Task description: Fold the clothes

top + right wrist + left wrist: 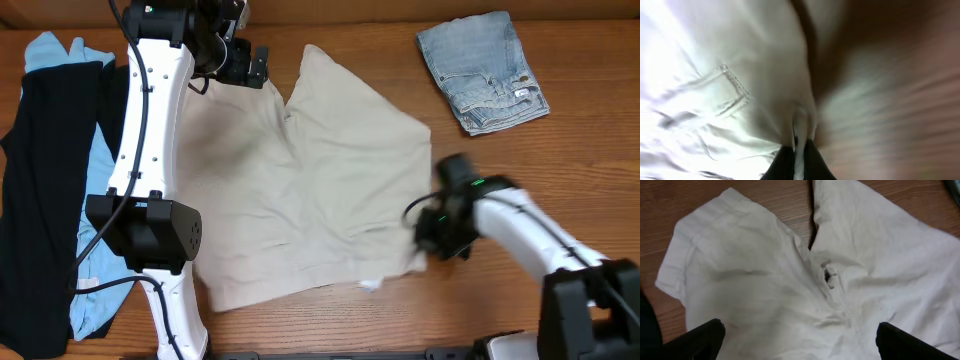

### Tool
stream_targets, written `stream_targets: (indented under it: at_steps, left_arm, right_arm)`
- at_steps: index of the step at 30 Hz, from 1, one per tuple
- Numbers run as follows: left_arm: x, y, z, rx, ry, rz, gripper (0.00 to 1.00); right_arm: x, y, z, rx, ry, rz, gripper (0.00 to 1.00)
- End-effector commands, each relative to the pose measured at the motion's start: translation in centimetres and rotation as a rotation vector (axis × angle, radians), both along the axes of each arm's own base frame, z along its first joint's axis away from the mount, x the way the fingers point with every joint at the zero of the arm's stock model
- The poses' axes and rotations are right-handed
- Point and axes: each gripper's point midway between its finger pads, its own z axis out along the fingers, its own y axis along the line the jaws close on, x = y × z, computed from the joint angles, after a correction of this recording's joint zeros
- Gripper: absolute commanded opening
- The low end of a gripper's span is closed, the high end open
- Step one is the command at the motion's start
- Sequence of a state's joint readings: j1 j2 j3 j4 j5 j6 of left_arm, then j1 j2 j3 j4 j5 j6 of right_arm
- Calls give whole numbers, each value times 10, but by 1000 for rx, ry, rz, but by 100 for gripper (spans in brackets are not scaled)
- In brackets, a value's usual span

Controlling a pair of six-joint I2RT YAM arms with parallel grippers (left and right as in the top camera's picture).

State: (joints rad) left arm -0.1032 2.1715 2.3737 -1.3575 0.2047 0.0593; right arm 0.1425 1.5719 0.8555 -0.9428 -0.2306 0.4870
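Beige shorts lie spread across the middle of the table. My left gripper is open and hovers over the shorts' far left edge; in the left wrist view the crotch seam lies between its spread fingertips. My right gripper is shut on the shorts' right edge; the right wrist view shows a fold of the beige fabric pinched between its fingers. That view is blurred.
Folded denim shorts lie at the far right. A black garment and a light blue garment lie in a pile at the left edge, beside the left arm's base.
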Motion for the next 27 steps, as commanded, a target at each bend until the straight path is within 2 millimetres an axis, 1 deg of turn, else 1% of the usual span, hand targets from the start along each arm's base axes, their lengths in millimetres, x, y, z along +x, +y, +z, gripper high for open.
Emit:
stream_targets:
  at_steps: [1, 3, 5, 6, 7, 8, 9, 10, 11, 13, 16, 18, 19, 20, 23, 26, 27]
  left_arm:
    - [1, 0, -8, 14, 5, -20, 100]
    - [2, -1, -15, 22, 6, -42, 100]
    - [4, -5, -27, 31, 5, -76, 100]
    - [4, -7, -31, 35, 5, -89, 100]
    - [5, -10, -39, 41, 6, -110, 100]
    - [6, -13, -48, 49, 7, -136, 100]
    - [5, -16, -56, 57, 7, -160, 100]
    - [6, -18, -63, 64, 5, -184, 100]
    - [6, -22, -72, 73, 1, -214, 100]
    - [8, -28, -89, 90, -17, -271, 100]
    - [8, -41, -112, 96, -57, -392, 100]
    - [6, -56, -124, 78, -97, -497, 100]
    - [7, -61, -127, 75, -117, -527, 100]
    - [12, -73, -132, 74, -171, -577, 100]
    - [27, -93, -127, 81, -279, -605, 100]
    - [38, -120, -116, 64, -375, -609, 100]
    - [42, -133, -113, 53, -408, -613, 100]
  right_arm:
    - [41, -50, 22, -28, -138, -7, 4]
    - [59, -88, 32, -68, -202, -76, 4]
    - [72, -124, 42, -120, -256, -152, 4]
    - [77, -134, 46, -127, -279, -165, 4]
    - [82, -146, 52, -133, -307, -185, 12]
    - [86, -157, 60, -128, -329, -219, 25]
    - [90, -159, 67, -108, -345, -234, 41]
    - [93, -159, 75, -79, -361, -244, 51]
    - [97, -157, 84, -47, -379, -246, 64]
    - [108, -146, 104, 27, -428, -210, 75]
    - [114, -128, 124, 75, -444, -166, 77]
    - [115, -115, 128, 85, -438, -130, 77]
    - [115, -110, 128, 88, -436, -116, 78]
    - [115, -96, 127, 98, -428, -77, 79]
    - [115, -76, 128, 110, -424, -24, 79]
    - [115, -66, 127, 108, -420, 4, 79]
    - [115, -64, 126, 105, -418, 10, 79]
